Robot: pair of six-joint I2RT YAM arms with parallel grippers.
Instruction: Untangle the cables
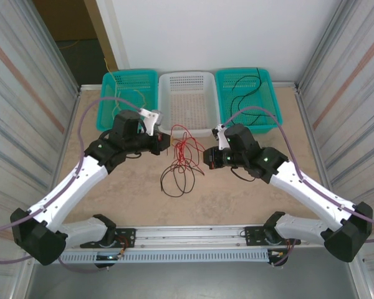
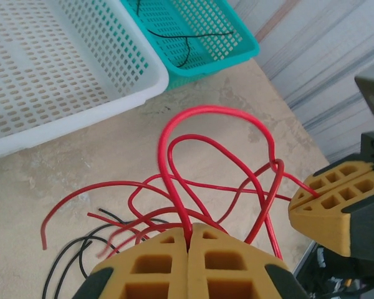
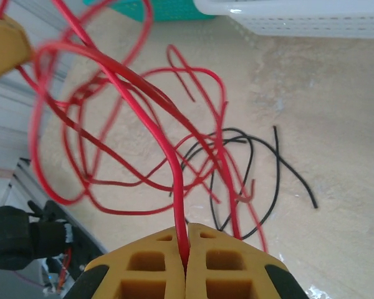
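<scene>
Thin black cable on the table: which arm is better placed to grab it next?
Probably right: the black cable lies ahead of the right gripper, which must first release its thin red cable.

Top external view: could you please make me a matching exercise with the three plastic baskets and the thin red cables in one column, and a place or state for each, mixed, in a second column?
Things:
1. left teal plastic mesh basket
2. white plastic mesh basket
3. right teal plastic mesh basket
4. thin red cables

Places or states:
A. holds a thin black cable
B. pinched by the left gripper and the right gripper
C. holds a pale yellow cable
D. stands between the two teal ones

Pairs: 1-C, 2-D, 3-A, 4-B.
</scene>
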